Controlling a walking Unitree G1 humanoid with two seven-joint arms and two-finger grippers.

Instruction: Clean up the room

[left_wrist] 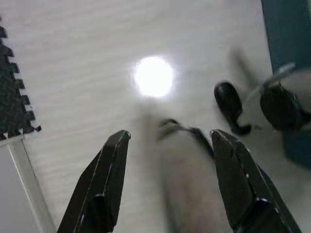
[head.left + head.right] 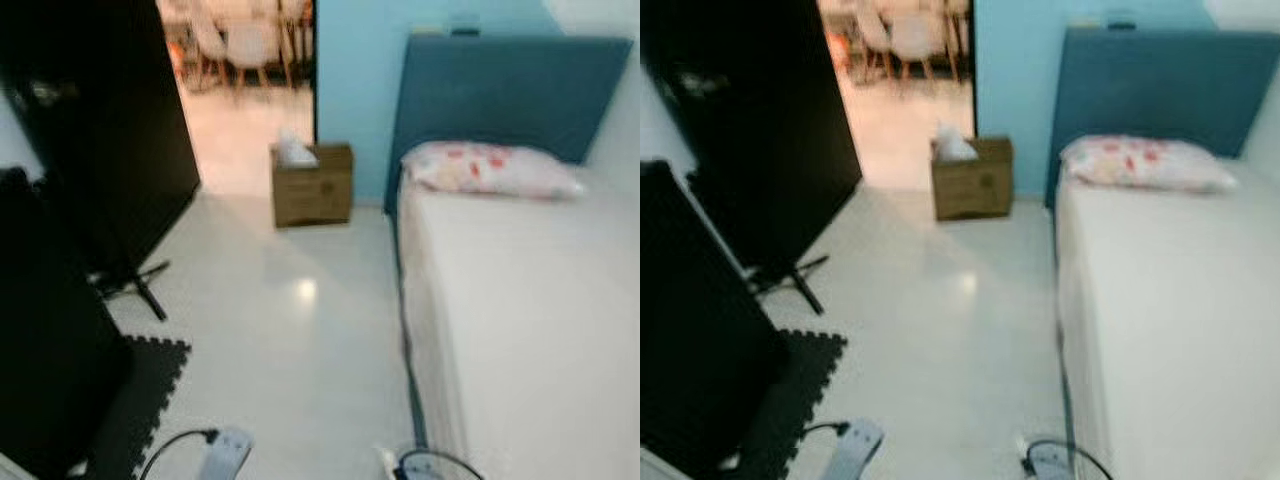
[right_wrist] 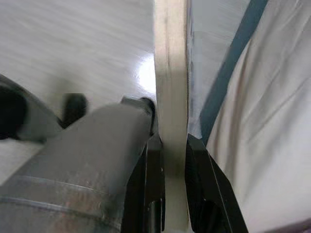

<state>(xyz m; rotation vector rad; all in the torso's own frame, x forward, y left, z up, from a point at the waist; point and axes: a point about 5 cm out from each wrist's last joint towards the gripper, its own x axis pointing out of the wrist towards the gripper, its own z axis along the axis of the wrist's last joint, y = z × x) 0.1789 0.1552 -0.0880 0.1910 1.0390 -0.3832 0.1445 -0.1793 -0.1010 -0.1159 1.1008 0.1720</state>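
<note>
In the right wrist view my right gripper (image 3: 171,141) is shut on a pale beige flat object (image 3: 171,58), seen edge-on and reaching past the fingertips; what it is I cannot tell. It hangs over the white floor beside the bed's white sheet (image 3: 262,121). My left gripper (image 1: 170,138) is open over the floor with nothing between its fingers. An open cardboard box (image 2: 313,184) with something white inside stands on the floor by the doorway. The bed (image 2: 530,310) carries a flowered pillow (image 2: 490,168) against a blue headboard (image 2: 505,90).
A black door (image 2: 110,130) and a dark stand (image 2: 140,285) are on the left. A black foam mat (image 2: 145,390) and my left arm (image 2: 225,452) with its cable are near the front. My right arm and its cable (image 2: 415,465) are at the bed's foot. The doorway (image 2: 240,90) leads to chairs.
</note>
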